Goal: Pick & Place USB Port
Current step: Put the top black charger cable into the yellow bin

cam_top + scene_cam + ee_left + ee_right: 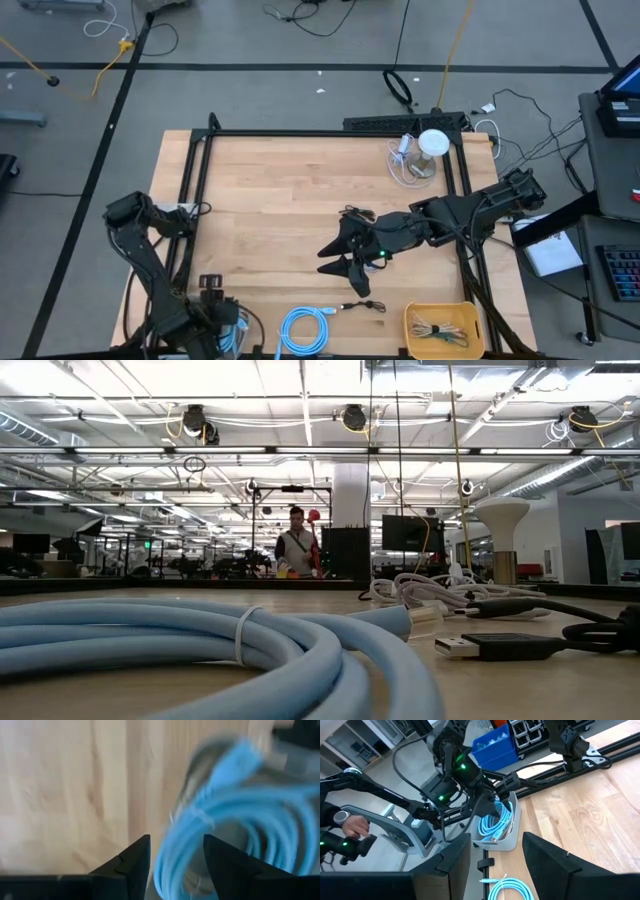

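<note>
My left gripper [175,840] hangs open, pointing down over a grey bin [512,827] at the table's near left corner. A light blue cable coil [235,815] lies in the bin, right below and between the fingers. The right wrist view shows the same gripper [492,805] above the bin. A second blue coil [305,328] lies on the table near the front edge. Next to it lies a black USB cable [365,305], its plug [478,647] flat on the wood. My right gripper [336,258] waits open above mid-table, holding nothing.
A yellow tray [443,328] with bundled cables stands at the near right. White cables [405,165] and a white mushroom-shaped stand [432,145] sit at the far right. A black frame [300,133] borders the table. A person's hand [351,826] shows beyond the front edge.
</note>
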Controlling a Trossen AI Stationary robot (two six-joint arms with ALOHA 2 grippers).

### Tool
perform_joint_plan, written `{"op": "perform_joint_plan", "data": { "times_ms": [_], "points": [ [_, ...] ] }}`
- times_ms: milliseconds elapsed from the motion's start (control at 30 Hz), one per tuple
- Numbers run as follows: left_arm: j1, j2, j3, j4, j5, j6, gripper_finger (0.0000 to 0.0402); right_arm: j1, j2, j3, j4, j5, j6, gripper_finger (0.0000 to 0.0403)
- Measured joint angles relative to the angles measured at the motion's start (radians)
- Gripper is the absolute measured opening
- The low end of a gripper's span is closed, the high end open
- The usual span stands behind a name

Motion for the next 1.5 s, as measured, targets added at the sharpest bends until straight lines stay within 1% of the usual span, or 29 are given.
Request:
{"op": "perform_joint_plan", "data": {
  "times_ms": [233, 300, 333, 400, 467, 533, 567, 600, 667, 767, 833, 933, 1000, 1100, 1167, 1233, 1300, 1500],
  "points": [
    [0.077, -0.001, 0.123, -0.045, -0.147, 0.053, 0.0153, -0.007, 0.0, 0.0, -0.009, -0.004, 0.0, 0.0171],
    [0.108, -0.001, 0.159, -0.062, -0.199, 0.061, 0.0144, -0.011, 0.0, 0.0, -0.059, 0.004, -0.01, 0.0171],
    [0.125, -0.001, 0.175, -0.076, -0.223, 0.064, 0.014, -0.013, 0.0, 0.001, -0.114, 0.028, -0.018, 0.0171],
    [0.161, -0.002, 0.2, -0.105, -0.259, 0.061, 0.0132, -0.013, 0.0, 0.001, -0.304, 0.119, -0.044, 0.0171],
    [0.197, -0.002, 0.214, -0.142, -0.289, 0.031, 0.0127, -0.02, 0.0, -0.009, -0.532, 0.258, -0.058, 0.0171],
    [0.228, -0.002, 0.22, -0.17, -0.321, -0.021, 0.0124, -0.047, 0.0, -0.069, -0.66, 0.388, -0.036, 0.0171],
    [0.243, -0.002, 0.22, -0.172, -0.337, -0.05, 0.0124, -0.067, -0.001, -0.114, -0.68, 0.421, -0.031, 0.0172],
    [0.256, -0.002, 0.22, -0.17, -0.356, -0.082, 0.0126, -0.087, -0.004, -0.166, -0.671, 0.43, -0.037, 0.0173],
    [0.273, -0.001, 0.22, -0.157, -0.395, -0.148, 0.013, -0.125, -0.018, -0.285, -0.603, 0.403, -0.069, 0.0176],
    [0.294, -0.002, 0.22, -0.124, -0.432, -0.199, 0.0139, -0.182, -0.029, -0.464, -0.39, 0.309, -0.125, 0.0184],
    [0.305, -0.001, 0.22, -0.106, -0.447, -0.225, 0.0145, -0.214, -0.022, -0.578, -0.288, 0.242, -0.137, 0.0189],
    [0.31, -0.001, 0.22, -0.107, -0.471, -0.271, 0.0149, -0.254, -0.024, -0.701, -0.154, 0.192, -0.136, 0.0197],
    [0.305, -0.001, 0.22, -0.103, -0.485, -0.3, 0.0148, -0.271, -0.024, -0.739, -0.101, 0.21, -0.155, 0.0201],
    [0.297, -0.001, 0.22, -0.098, -0.5, -0.331, 0.0142, -0.286, -0.024, -0.765, -0.116, 0.275, -0.199, 0.0206],
    [0.294, -0.001, 0.22, -0.097, -0.506, -0.346, 0.0136, -0.305, -0.024, -0.778, -0.051, 0.267, -0.214, 0.0208],
    [0.294, -0.001, 0.22, -0.098, -0.507, -0.355, 0.0132, -0.323, -0.026, -0.803, 0.023, 0.231, -0.229, 0.021],
    [0.293, -0.001, 0.22, -0.097, -0.506, -0.358, 0.0128, -0.337, -0.025, -0.831, 0.068, 0.219, -0.235, 0.0212],
    [0.291, -0.001, 0.22, -0.093, -0.506, -0.379, 0.0127, -0.396, -0.026, -0.906, 0.155, 0.227, -0.254, 0.0212]
  ]
}}
